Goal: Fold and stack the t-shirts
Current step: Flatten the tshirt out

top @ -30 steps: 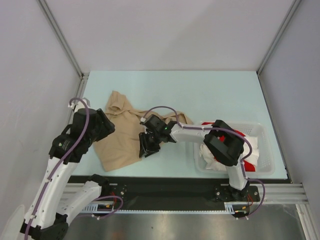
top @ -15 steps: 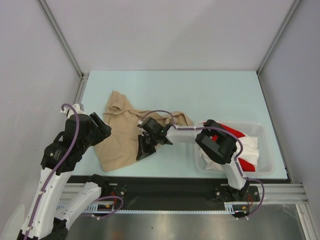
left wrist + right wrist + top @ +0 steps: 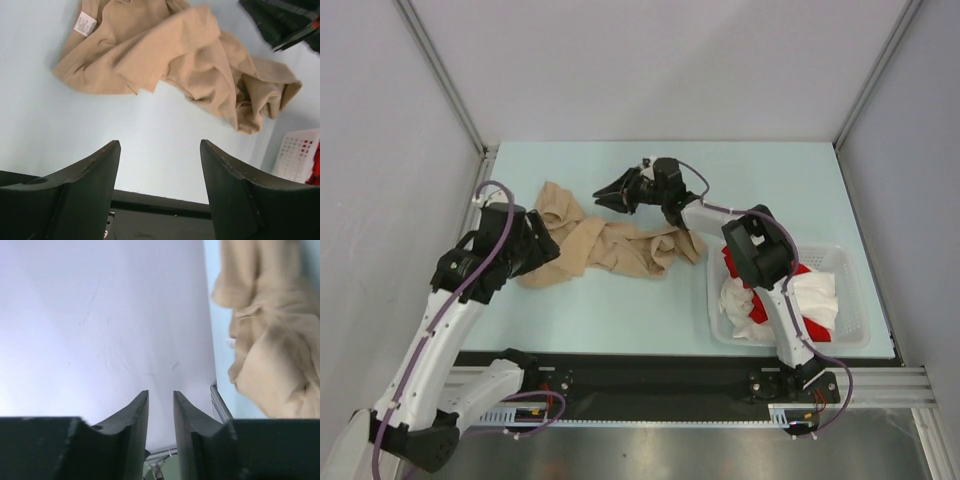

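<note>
Left wrist view puts the left pincer [image 3: 160, 150] with its two dark fingers [image 3: 90, 185] spread wide apart and nothing between them, hanging over a bare stretch of the pale blue-green table top [image 3: 150, 125]. Just beyond that bare strip lies the beige-tan short-sleeved cloth t-shirt [image 3: 185, 65], not touched by the fingers. It is crumpled into a long rumpled band, with a white sewn-in label [image 3: 86, 23] showing at its left end and its other end bunched up near the corner of the white plastic lattice basket [image 3: 300, 150]. From the top external view the left pincer [image 3: 545, 250] sits at the left end of that shirt [image 3: 610, 248], which stretches across the table top [image 3: 770, 180] toward the basket [image 3: 855, 335]. The right pincer [image 3: 605, 193] is held out past the far edge of the shirt, pointing left, apart from the cloth. Its own camera shows the right pincer [image 3: 160, 397] with its fingers drawn nearly together, a slim gap between them and nothing gripped. It is aimed at a grey-white wall panel [image 3: 100, 315], with the beige shirt [image 3: 270, 340] off to the right side. Inside the basket, at the right of the table top, red and white cloth shirts [image 3: 815, 295] lie heaped together, partly hidden by the right arm.
</note>
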{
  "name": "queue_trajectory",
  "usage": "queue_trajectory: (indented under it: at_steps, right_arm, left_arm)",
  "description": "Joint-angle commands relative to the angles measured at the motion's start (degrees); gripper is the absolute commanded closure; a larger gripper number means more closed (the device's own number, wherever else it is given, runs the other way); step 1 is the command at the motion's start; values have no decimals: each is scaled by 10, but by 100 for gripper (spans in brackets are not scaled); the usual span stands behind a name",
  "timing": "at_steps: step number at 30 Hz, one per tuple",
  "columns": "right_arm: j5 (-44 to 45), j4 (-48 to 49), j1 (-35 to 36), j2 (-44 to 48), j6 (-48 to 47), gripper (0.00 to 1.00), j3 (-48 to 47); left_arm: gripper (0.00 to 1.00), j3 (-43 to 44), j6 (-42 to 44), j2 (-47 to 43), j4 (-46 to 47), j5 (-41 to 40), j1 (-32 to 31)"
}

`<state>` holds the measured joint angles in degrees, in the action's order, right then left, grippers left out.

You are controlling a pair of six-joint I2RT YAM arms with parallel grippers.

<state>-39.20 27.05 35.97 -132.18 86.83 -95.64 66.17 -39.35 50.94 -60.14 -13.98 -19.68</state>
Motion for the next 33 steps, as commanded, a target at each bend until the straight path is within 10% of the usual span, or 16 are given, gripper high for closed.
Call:
queue_trajectory:
  at_steps: [1,9,19,33]
  right_arm:
    - [-46,-13,-20,1,52,66,-23]
    - [102,-638,-42,176,-546,55,-75]
    - [183,-661,-49,399,-580,57,167]
    - [199,-655,-69,490,-571,58,213]
  left_arm:
    - [27,-4,27,42,22,30,4]
    - [39,-120,15,86,131,122,4]
    - [62,-125,-15,295,270,190,49]
    - [54,-61,-72,454,246,99,62]
